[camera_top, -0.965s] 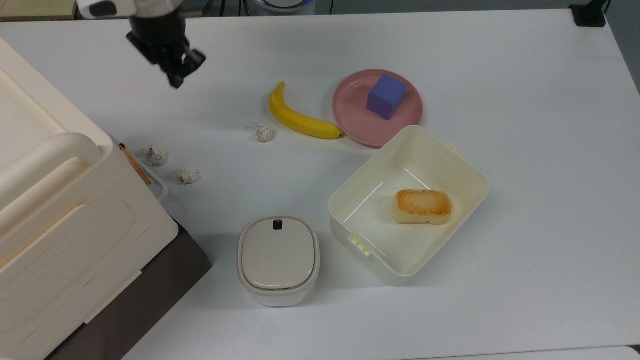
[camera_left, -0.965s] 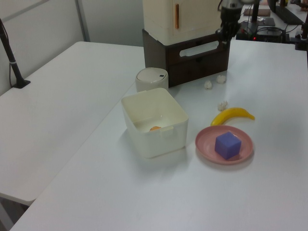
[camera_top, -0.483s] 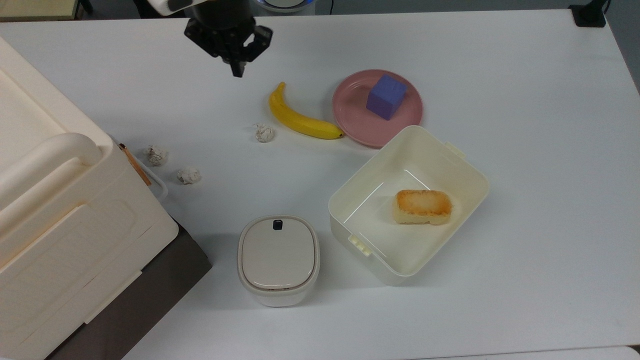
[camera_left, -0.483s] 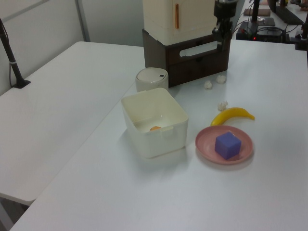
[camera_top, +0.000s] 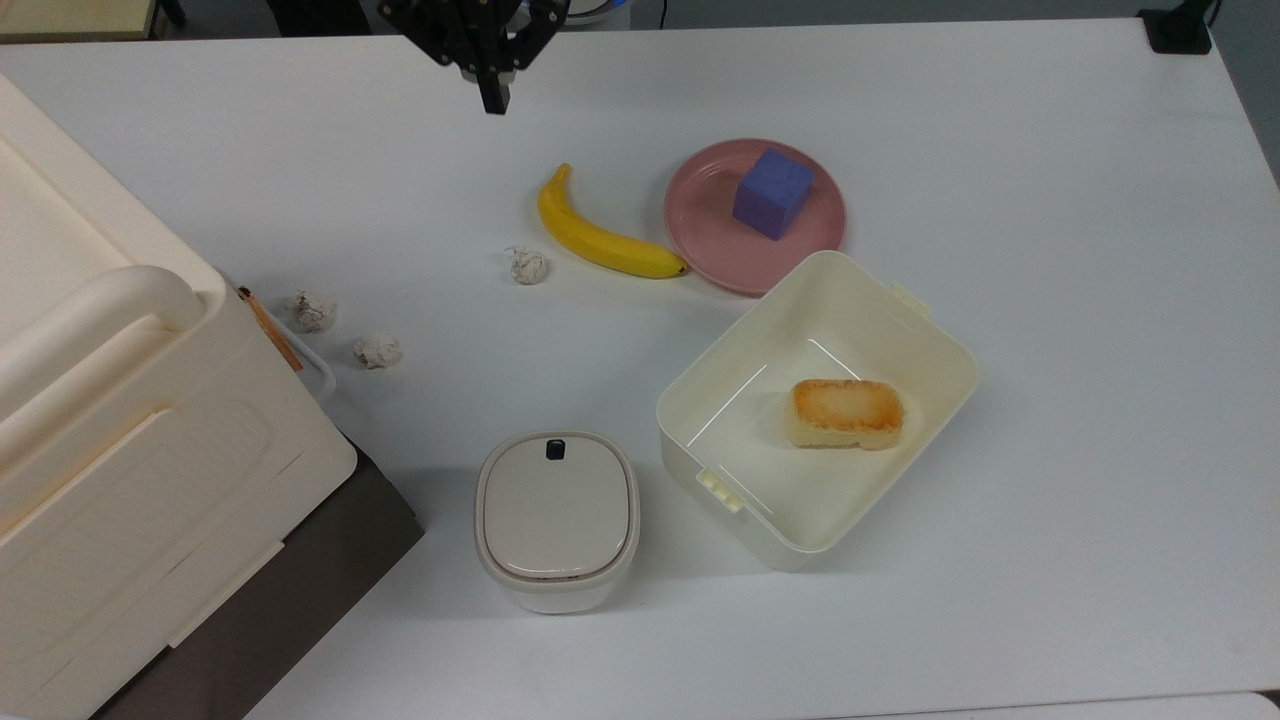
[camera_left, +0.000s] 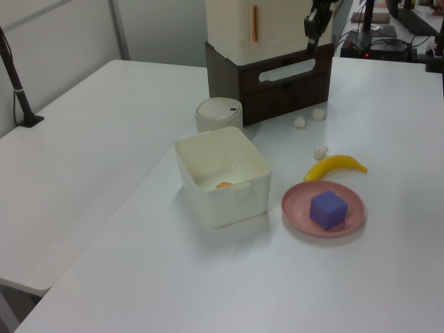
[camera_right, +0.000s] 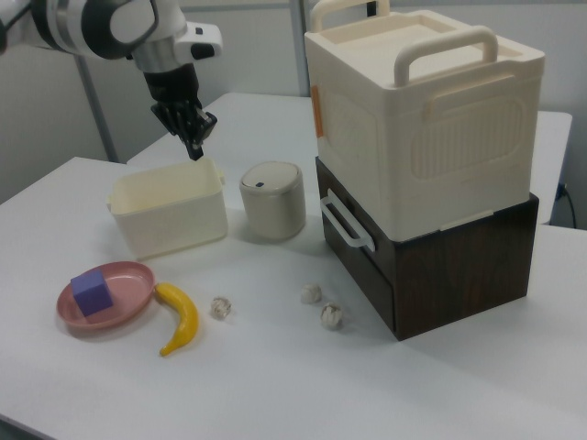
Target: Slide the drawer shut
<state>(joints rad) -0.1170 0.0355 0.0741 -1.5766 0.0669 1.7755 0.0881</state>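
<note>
Drawer (camera_right: 353, 240), dark wooden front with white loop handle, sits flush in its cabinet under the cream box (camera_right: 422, 101); black two-finger hand (camera_right: 194, 137) hovers well apart, empty, fingers together.

In the top view, the banana (camera_top: 600, 238) lies at nine o'clock of the plate (camera_top: 700, 240), which carries the cube (camera_top: 771, 192). The bin (camera_top: 940, 340), at five o'clock, holds the bread (camera_top: 846, 412).

lab/office | white worktables (camera_left: 83, 125) | partition walls (camera_left: 62, 35) | bench electronics w/ cables (camera_left: 378, 31)
</note>
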